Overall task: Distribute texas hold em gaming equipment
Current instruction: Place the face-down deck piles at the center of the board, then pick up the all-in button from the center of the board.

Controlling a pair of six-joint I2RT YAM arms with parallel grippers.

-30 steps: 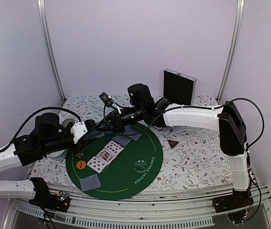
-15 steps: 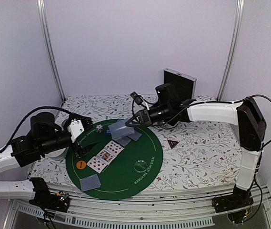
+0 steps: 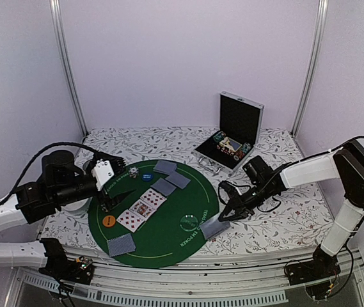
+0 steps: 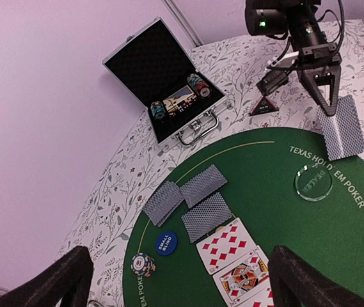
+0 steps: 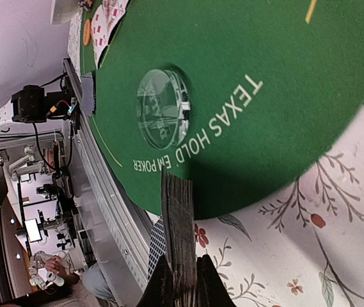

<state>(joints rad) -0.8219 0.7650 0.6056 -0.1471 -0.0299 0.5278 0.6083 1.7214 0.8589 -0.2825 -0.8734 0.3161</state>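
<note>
**One small packet of cards, hanging right at the rim of the felt**

The right gripper [image 3: 225, 212] is pinched tight on the top edge of a small packet of grey-blue-backed cards [image 3: 215, 228] (can't count them, edge-on in the wrist view they're just a thin wad). The packet hangs tilted over the right rim of the green mat [image 3: 169, 246], near the clear dealer disc [image 3: 189, 222]. I can't tell if the low end touches down.

The left gripper [image 3: 107, 192] is spread wide and empty over the mat's left side, near the orange disc [image 3: 109, 221].

My worry: let go from this tilt and the cards could fan apart, flip face up, or land half on the felt and half on the floral cloth [image 3: 271, 217]. A sideways nudge could bump the dealer disc too.
</note>
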